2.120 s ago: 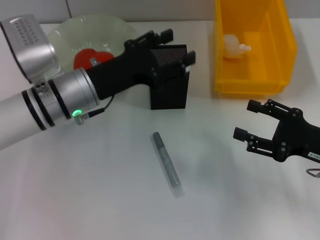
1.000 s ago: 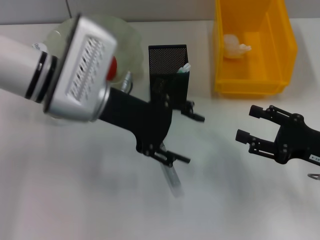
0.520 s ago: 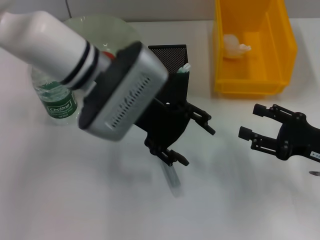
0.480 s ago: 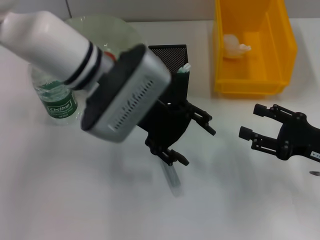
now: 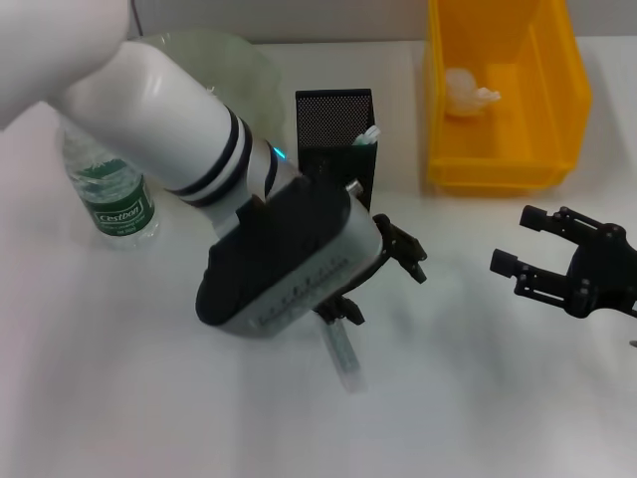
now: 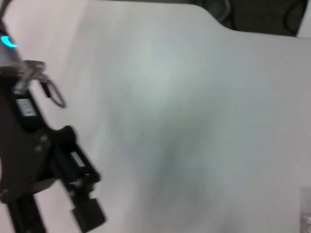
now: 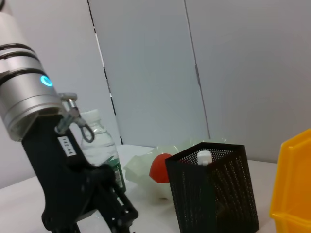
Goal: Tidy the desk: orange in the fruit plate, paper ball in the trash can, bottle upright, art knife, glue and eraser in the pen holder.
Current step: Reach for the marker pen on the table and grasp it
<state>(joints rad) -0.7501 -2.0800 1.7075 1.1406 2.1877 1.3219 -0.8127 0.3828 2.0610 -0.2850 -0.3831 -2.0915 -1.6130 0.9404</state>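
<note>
From my head camera, most of the tidying looks done: the paper ball (image 5: 468,90) lies inside the yellow trash bin (image 5: 572,110), the water bottle (image 5: 109,194) stands upright on the counter (image 5: 119,398) at my left, and a white-capped glue stick (image 5: 365,136) pokes out of the black mesh pen holder (image 5: 333,115); the fruit plate (image 5: 234,55) shows pale green behind my forearm, which hides any orange here. What is left, as I judge it, is the grey art knife (image 5: 343,358), flat on the counter in front of the holder. My left claw (image 5: 383,279) hangs just above the knife's far end, its fingers spread wide and holding nothing. My right claw (image 5: 532,244) waits well off to the right, fingers parted and empty, in front of the bin. I cannot see an eraser, so I cannot tell whether it is already in the holder. My left wrist camera shows mostly bare counter, with the right arm's black claw (image 6: 80,194) at one side, and a bit of the knife at the lower right edge. My right wrist camera looks across at my left claw (image 7: 109,208) low over the counter, the bottle (image 7: 99,150) upright behind it, the orange (image 7: 159,167) sitting in the plate (image 7: 141,170), and the glue cap (image 7: 204,157) inside the holder (image 7: 218,194)
</note>
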